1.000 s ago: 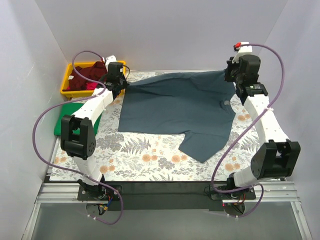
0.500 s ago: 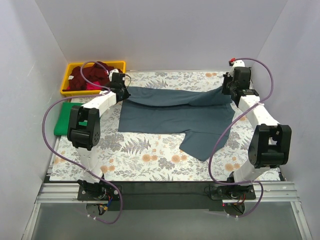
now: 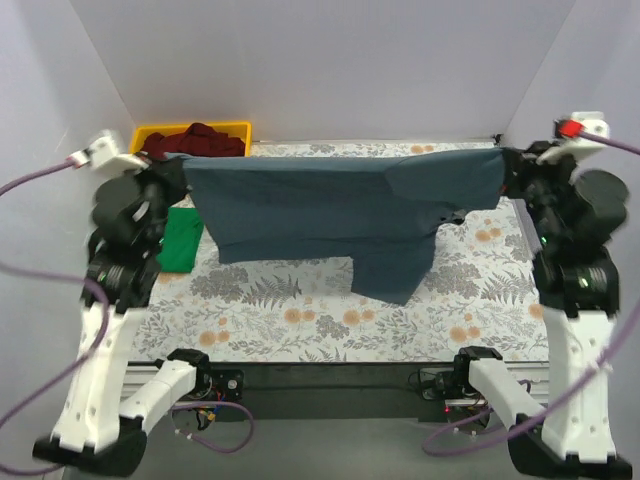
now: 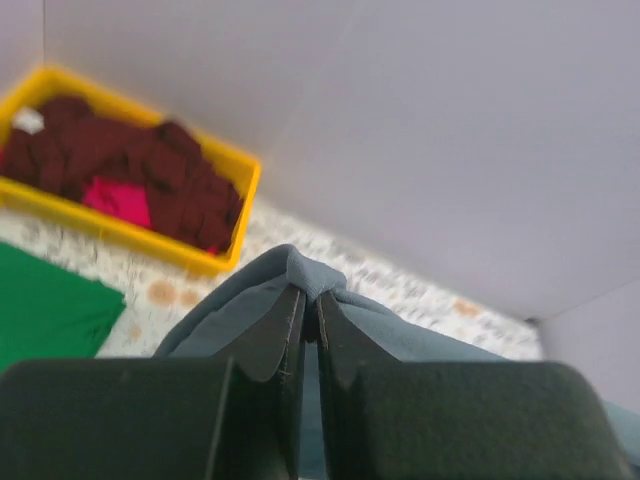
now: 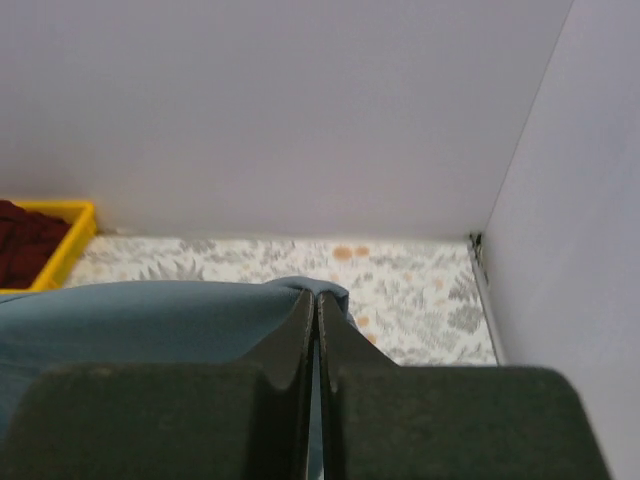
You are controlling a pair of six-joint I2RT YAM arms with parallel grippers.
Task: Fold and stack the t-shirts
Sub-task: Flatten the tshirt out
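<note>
Floral table cloth (image 3: 300, 320), left end effector (image 4: 310, 302) and right end effector (image 5: 317, 305) high, wide apart, clamping slate-blue t-shirt (image 3: 330, 205)

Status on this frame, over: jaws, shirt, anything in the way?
Left jaws, right jaws: both shut on the large slate-blue collared cloth t-shirt. Shirt hangs stretched between them. Bright green cloth shirt lies on the table near its left end.
</note>
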